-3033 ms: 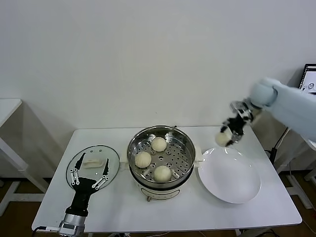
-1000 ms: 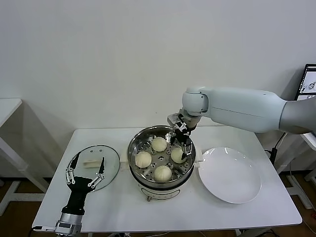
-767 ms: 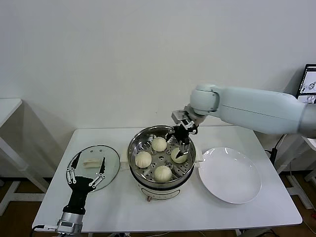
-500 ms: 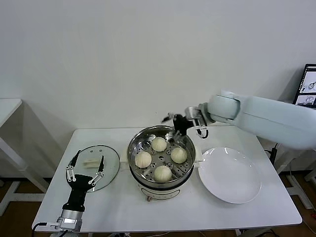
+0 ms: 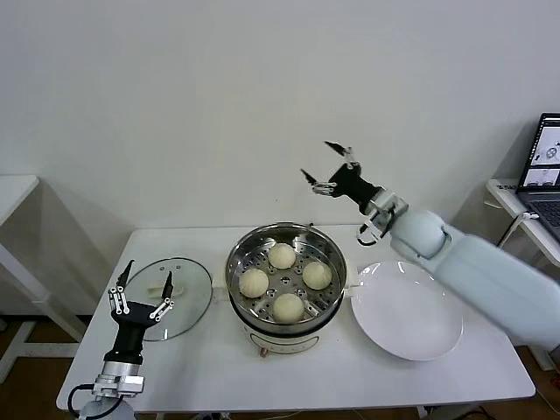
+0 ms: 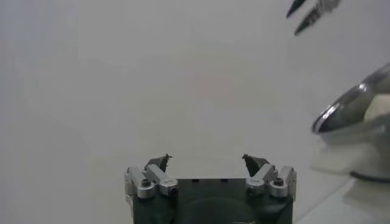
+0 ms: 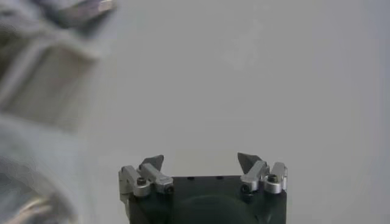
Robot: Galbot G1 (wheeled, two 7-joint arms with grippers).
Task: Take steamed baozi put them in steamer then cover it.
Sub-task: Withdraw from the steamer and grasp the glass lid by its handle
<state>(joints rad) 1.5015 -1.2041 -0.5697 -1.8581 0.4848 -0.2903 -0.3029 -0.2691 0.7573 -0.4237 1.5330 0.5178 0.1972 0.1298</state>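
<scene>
The steamer (image 5: 238, 252) stands mid-table on its cream-white base. Several baozi lie on its perforated tray, at the back (image 5: 282, 255), left (image 5: 254, 282), right (image 5: 317, 275) and front (image 5: 289, 307). The cover (image 5: 191, 293), a clear glass lid with a cream handle (image 5: 160, 286), lies flat on the table left of the steamer. My left gripper (image 5: 140, 293) is open and empty, pointing up above the lid's left part. My right gripper (image 5: 328, 168) is open and empty, raised high above and behind the steamer. The steamer's rim shows in the left wrist view (image 6: 350, 109).
A flat white plate (image 5: 407, 311) lies right of the steamer, under my right arm. A white side table (image 5: 13, 194) stands at far left. A laptop (image 5: 541, 168) sits on a stand at far right.
My right gripper let go of the fourth baozi on the tray's right side, then rose up and back, open. My left gripper shifted and tilted upward over the lid.
</scene>
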